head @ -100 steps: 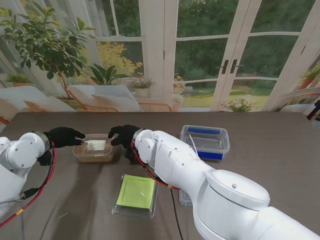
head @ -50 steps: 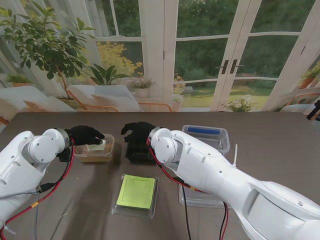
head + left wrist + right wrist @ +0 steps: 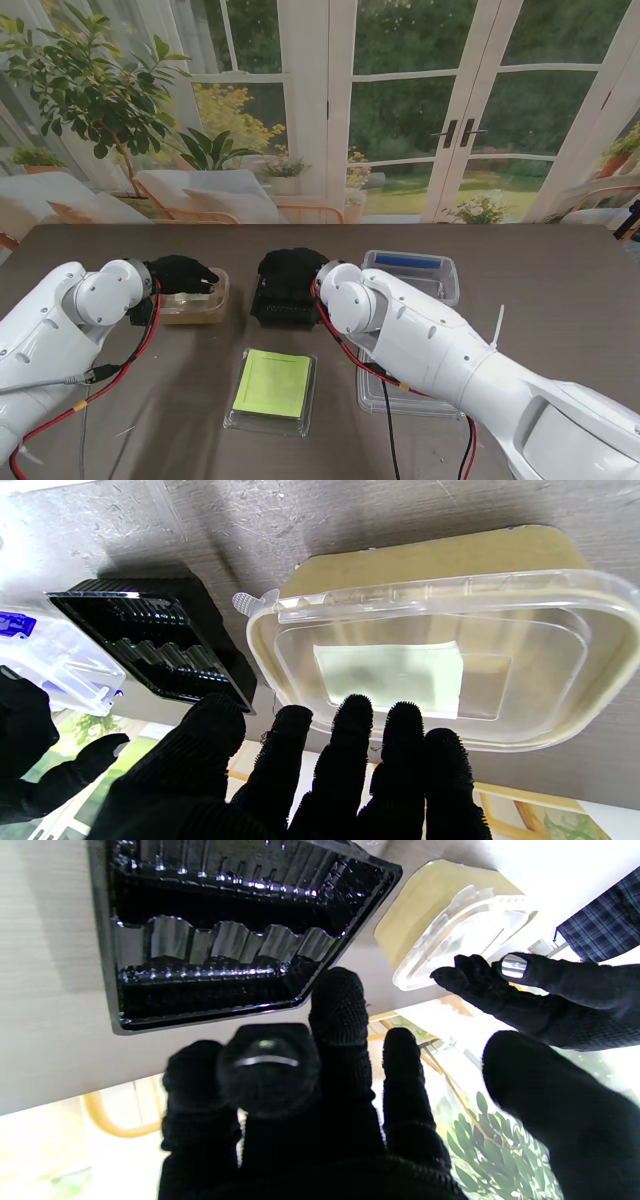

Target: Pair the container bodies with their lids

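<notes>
- The left hand [image 3: 180, 273] hovers open over the lidded tan container [image 3: 200, 305], left of centre of the frame.
- The right hand [image 3: 290, 268] is partly closed above the black tray [image 3: 280, 308] at centre of the bench [image 3: 560, 290].

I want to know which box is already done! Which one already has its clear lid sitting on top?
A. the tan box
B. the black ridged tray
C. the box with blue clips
A: the tan box has a clear lid seated over its rim, seen from the left wrist, while the black ridged tray is open with its ribbed inside showing, and the box with blue clips is open on top too.
</notes>
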`<action>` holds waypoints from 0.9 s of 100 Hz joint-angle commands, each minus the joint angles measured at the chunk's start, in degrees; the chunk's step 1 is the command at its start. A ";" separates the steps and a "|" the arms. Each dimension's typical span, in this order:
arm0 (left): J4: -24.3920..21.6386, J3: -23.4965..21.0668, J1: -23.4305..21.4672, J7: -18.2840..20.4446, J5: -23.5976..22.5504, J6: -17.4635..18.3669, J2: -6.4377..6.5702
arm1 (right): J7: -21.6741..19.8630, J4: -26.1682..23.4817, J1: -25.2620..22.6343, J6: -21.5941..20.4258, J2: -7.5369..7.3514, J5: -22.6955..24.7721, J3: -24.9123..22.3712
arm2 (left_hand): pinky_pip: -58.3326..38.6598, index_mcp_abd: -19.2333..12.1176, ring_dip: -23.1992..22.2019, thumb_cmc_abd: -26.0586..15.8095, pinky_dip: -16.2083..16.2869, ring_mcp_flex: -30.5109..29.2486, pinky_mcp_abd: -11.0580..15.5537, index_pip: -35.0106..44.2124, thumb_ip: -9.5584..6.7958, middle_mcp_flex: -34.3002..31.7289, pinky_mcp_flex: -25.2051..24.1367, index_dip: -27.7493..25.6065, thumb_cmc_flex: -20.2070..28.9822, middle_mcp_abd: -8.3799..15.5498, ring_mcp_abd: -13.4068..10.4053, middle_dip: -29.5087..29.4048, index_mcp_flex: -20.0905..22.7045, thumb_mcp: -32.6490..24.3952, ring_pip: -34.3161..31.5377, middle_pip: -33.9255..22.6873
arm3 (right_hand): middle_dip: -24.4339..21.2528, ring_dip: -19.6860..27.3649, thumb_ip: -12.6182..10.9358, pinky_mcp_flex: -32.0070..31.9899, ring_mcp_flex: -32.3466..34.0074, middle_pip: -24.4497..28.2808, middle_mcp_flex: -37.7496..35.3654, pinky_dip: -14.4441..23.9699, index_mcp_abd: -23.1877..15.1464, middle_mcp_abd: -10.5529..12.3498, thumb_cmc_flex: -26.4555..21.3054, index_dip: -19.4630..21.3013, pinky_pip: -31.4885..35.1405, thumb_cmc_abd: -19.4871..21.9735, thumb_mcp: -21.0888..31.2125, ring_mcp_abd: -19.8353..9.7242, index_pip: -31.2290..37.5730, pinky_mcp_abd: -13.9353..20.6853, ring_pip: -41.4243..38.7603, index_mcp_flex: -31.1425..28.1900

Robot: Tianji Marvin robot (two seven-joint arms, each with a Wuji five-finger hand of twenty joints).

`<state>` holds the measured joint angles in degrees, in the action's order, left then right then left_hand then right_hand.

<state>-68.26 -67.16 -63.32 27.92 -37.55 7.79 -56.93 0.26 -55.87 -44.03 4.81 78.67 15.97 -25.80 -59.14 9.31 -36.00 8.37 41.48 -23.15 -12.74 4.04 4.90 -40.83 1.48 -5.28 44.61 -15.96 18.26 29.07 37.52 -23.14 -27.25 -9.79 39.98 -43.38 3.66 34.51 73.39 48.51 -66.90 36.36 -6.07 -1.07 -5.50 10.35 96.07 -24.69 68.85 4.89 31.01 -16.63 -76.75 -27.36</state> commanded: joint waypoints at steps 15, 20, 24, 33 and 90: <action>2.76 2.43 2.36 0.08 1.08 -0.19 -0.79 | -1.13 -1.82 -0.95 0.27 -1.21 0.39 -1.09 | 5.45 -0.59 3.03 1.28 -3.08 3.12 3.02 -0.10 -1.68 2.86 -2.79 -0.06 -0.91 1.23 -2.26 -2.66 -0.64 -0.72 4.29 1.53 | -0.90 0.45 -0.66 20.96 1.77 -0.21 -0.79 1.17 -0.63 -1.53 0.88 -0.41 -0.27 -0.01 -0.78 0.57 -0.67 -2.75 -0.17 -0.69; 3.59 3.20 3.00 -0.21 1.52 -0.27 -0.91 | -1.29 -1.95 -1.00 0.25 -1.39 0.36 -1.26 | 6.06 -0.60 3.29 1.24 -3.40 3.39 3.19 -0.11 -1.68 3.12 -2.93 -0.05 -0.83 1.31 -2.39 -2.90 -0.68 -0.68 4.66 1.64 | -0.91 0.44 -0.64 20.96 1.76 -0.23 -0.79 1.19 -0.61 -1.49 0.92 -0.38 -0.29 0.06 -0.78 0.61 -0.64 -2.81 -0.18 -0.70; 4.24 3.85 3.52 -0.40 1.89 -0.33 -1.00 | -1.34 -1.99 -1.06 0.19 -1.50 0.36 -1.41 | 7.04 -0.60 3.73 1.20 -3.90 3.67 3.47 -0.08 -1.67 3.45 -3.07 -0.06 -0.71 1.38 -2.60 -3.33 -0.66 -0.61 5.26 1.82 | -0.92 0.42 -0.64 21.00 1.76 -0.22 -0.83 1.21 -0.63 -1.55 0.92 -0.36 -0.28 0.08 -0.75 0.70 -0.61 -2.82 -0.21 -0.71; 5.56 5.25 4.63 -0.67 2.37 -0.16 -1.12 | -1.47 -2.09 -1.21 0.02 -1.76 0.39 -1.70 | 8.43 -0.61 4.52 1.04 -4.60 3.97 3.86 -0.24 -1.66 3.90 -3.42 0.03 -0.62 1.62 -3.06 -4.00 -0.95 -0.34 6.28 2.09 | -0.92 0.37 -0.63 21.08 1.77 -0.17 -0.93 1.26 -0.53 -1.51 0.87 -0.29 -0.25 0.15 -0.73 0.44 -0.53 -2.81 -0.33 -0.69; 5.01 5.32 4.25 1.21 2.29 -0.79 -0.74 | -2.21 -1.64 -1.71 -0.60 -2.17 -0.26 -2.14 | 8.82 -0.37 4.58 0.99 -4.59 3.49 3.72 0.00 -1.76 3.62 -2.96 -0.06 -0.66 1.43 -2.93 -4.29 -0.71 0.09 5.97 1.38 | -1.01 0.25 -0.59 21.23 1.72 -0.29 -1.10 1.46 -0.27 -1.73 0.88 -0.09 -0.23 0.28 -0.65 1.03 -0.33 -3.18 -0.57 -0.98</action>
<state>-62.44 -61.43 -57.91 27.40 -34.65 7.32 -57.80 -1.06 -57.41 -45.46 4.47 76.45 15.69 -28.08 -50.88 9.31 -33.32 8.37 36.55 -20.98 -10.35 4.04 4.89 -37.80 -0.40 -5.28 44.60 -14.36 16.04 25.62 37.33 -23.14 -24.76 -9.00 39.45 -43.38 3.66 34.51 73.39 48.51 -66.90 36.36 -6.06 -1.40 -5.50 10.35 95.77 -24.69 68.85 4.95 31.00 -17.42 -76.73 -27.36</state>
